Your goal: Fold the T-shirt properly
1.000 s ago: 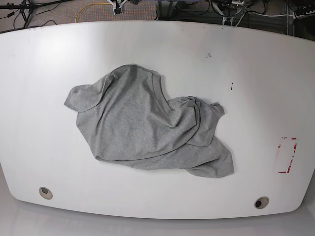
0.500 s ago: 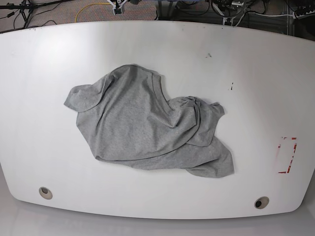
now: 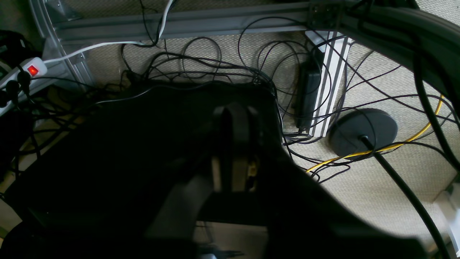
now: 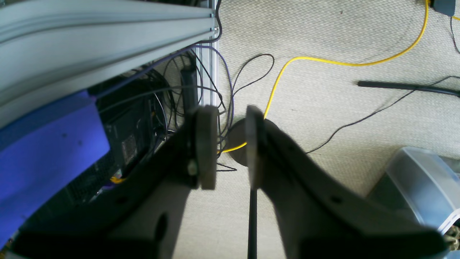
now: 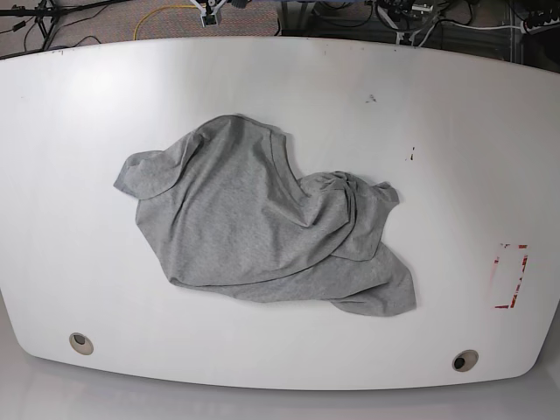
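Observation:
The T-shirt lies crumpled in a heap near the middle of the white table, plain grey side up, one sleeve sticking out to the left; no lettering shows. Neither arm appears in the base view. In the left wrist view my left gripper hangs in shadow over the floor, its fingers pressed together and holding nothing. In the right wrist view my right gripper also faces the floor, its two pads standing a small gap apart with nothing between them. The shirt is out of view in both wrist views.
A red-marked rectangle sits near the table's right edge, and two round holes near its front edge. Below lie tangled cables, a yellow cable, a round black stand base, a power strip and a plastic bin.

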Available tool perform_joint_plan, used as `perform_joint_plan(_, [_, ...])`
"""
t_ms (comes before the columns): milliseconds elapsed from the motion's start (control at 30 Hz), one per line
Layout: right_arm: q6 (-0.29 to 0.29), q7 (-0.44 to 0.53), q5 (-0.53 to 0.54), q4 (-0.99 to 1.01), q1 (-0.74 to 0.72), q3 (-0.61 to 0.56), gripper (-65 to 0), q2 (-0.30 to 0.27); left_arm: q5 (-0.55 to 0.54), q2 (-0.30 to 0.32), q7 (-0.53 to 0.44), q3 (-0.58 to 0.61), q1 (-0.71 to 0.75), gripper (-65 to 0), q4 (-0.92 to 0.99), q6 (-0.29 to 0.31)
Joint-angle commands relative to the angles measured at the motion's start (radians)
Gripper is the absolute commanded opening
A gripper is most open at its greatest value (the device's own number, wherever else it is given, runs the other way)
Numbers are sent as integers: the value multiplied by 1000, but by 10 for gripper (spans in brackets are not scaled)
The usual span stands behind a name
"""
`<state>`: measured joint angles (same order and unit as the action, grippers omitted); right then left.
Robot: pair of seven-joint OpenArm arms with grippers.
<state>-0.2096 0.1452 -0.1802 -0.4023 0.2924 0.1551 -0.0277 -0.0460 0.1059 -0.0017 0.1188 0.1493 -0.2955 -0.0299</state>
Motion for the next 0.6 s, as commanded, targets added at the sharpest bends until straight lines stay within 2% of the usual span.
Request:
perform_joint_plan(0, [-3,3,1,-4,8,-2,-523,-2,0,4,-6,0,5,-631,-5,-8])
perform_joint_plan(567, [-2,0,4,-8,9,-2,-522,-1,0,5,-9,-4,2,-631,-6,-9])
